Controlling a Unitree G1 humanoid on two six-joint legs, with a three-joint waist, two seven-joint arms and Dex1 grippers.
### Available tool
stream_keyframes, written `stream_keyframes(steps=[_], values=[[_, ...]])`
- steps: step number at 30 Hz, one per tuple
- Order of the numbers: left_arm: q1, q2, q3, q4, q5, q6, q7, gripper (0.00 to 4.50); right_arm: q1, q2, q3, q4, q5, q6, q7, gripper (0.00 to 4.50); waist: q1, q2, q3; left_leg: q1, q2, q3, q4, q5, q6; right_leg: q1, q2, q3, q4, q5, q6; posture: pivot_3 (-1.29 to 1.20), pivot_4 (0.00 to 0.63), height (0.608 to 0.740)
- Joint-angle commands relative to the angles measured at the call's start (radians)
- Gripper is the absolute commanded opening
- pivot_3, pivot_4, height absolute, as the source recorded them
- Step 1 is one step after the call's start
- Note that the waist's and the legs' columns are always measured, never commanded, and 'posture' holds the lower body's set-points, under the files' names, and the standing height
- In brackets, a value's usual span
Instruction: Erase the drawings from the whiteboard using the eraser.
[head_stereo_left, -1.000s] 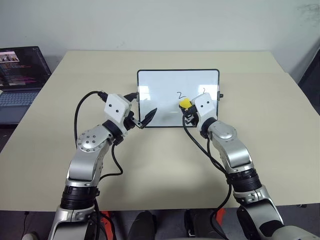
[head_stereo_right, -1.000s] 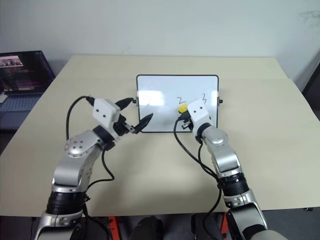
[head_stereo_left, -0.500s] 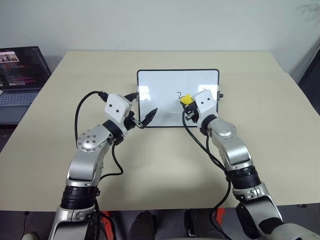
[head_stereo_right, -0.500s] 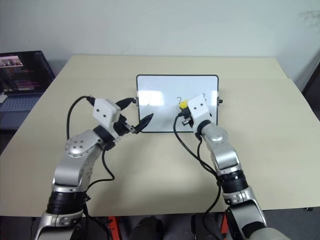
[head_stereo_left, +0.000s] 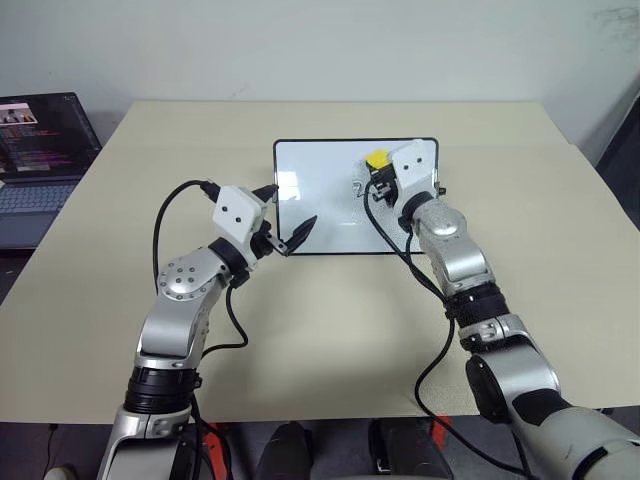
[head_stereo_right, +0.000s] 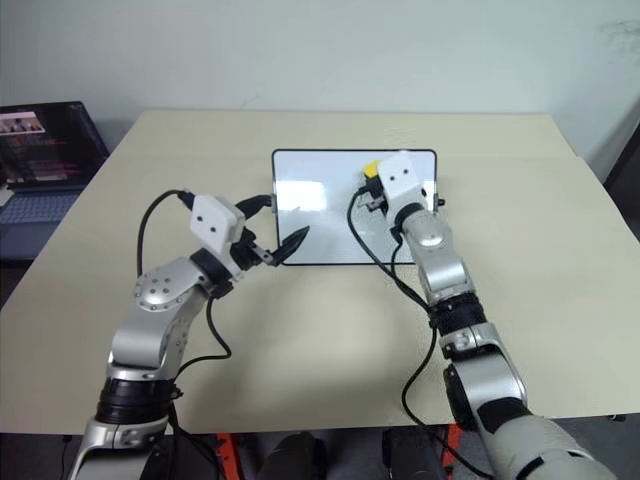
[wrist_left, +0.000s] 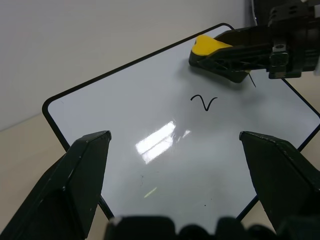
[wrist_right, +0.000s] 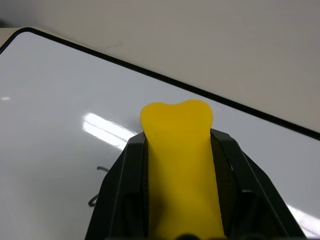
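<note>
The whiteboard (head_stereo_left: 320, 215) stands at a slant in the middle of the table, black-framed. My right gripper (head_stereo_left: 379, 168) is shut on the yellow eraser (head_stereo_left: 377, 159), which it holds over the board's far edge, right of centre. In the left wrist view the eraser (wrist_left: 207, 46) sits just beyond a small black drawing (wrist_left: 204, 102), a curved mark. That same drawing (head_stereo_left: 358, 188) lies just nearer than the eraser. My left gripper (head_stereo_left: 284, 214) hangs open over the board's near left corner with nothing between its fingers (wrist_left: 87, 165). The right wrist view shows the eraser (wrist_right: 177, 125) clamped between both fingers.
An open laptop (head_stereo_left: 38, 150) stands at the table's left edge. The tan table (head_stereo_left: 330, 330) has free room in front of the board and to its right. A black knob (head_stereo_left: 442, 190) sticks out of the board's right side.
My right gripper has carried the eraser away from me across the board, from beside the curved mark to the far edge. The left arm has stayed put.
</note>
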Motion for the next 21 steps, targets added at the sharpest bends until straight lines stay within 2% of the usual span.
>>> stream_keyframes(steps=[1,8,21], values=[[-0.009,0.003,0.003,-0.036,-0.011,-0.004,-0.002,4.5,-0.058,0.006,-0.003,0.077,-0.009,-0.097,-0.011,1.3,0.0,0.0,0.0,0.0,0.0,0.0,0.0,0.0,0.0,0.0,0.0,0.0,0.0,0.0,0.0,0.0,0.15,0.74],[0.005,0.009,0.008,-0.055,-0.012,0.007,0.002,4.5,-0.094,0.027,0.0,0.183,-0.011,-0.17,-0.013,1.3,0.0,0.0,0.0,0.0,0.0,0.0,0.0,0.0,0.0,0.0,0.0,0.0,0.0,0.0,0.0,0.0,0.15,0.74],[0.014,-0.001,-0.001,-0.079,-0.023,0.002,-0.007,4.5,-0.056,0.065,0.007,0.196,-0.022,-0.184,-0.015,1.3,0.0,0.0,0.0,0.0,0.0,0.0,0.0,0.0,0.0,0.0,0.0,0.0,0.0,0.0,0.0,0.0,0.15,0.74]])
